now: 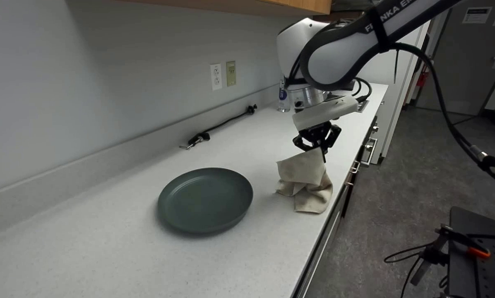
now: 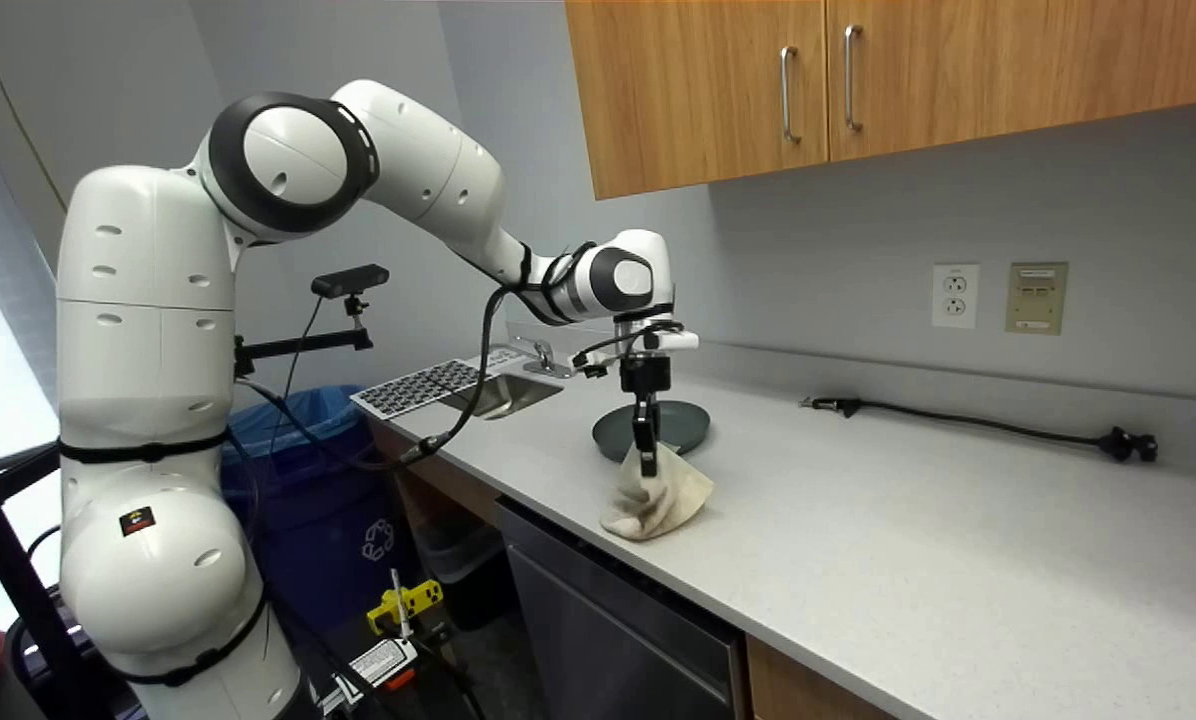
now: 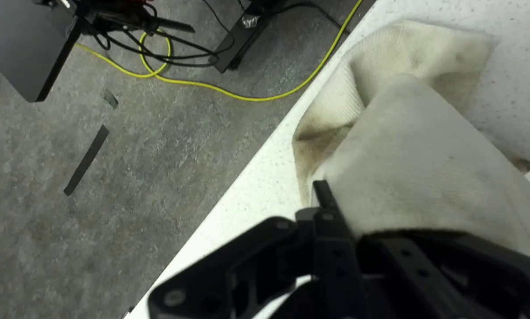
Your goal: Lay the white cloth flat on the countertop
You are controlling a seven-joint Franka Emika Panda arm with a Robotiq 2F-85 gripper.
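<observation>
in an exterior view, your gripper (image 1: 320,150) pinches the white cloth (image 1: 302,169) over the countertop (image 1: 258,252), beside a smooth round plate (image 1: 206,200). in an exterior view, the front edge (image 2: 618,556) is close; pulling outward risks overhang. in the wrist view, ribbed folds (image 3: 344,91) double under; releasing now may leave creases.

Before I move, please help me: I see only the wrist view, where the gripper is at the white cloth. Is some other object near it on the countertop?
Observer: Yes. In an exterior view, a dark green plate lies on the countertop beside the white cloth, apart from it.

Operator: Thank you. Does something also lie along the backsplash?

Observer: Yes, a black cord lies on the countertop near it.

Operator: And if I must go higher, is there something above?

Observer: Yes, wooden cabinets hang above the countertop.
</observation>
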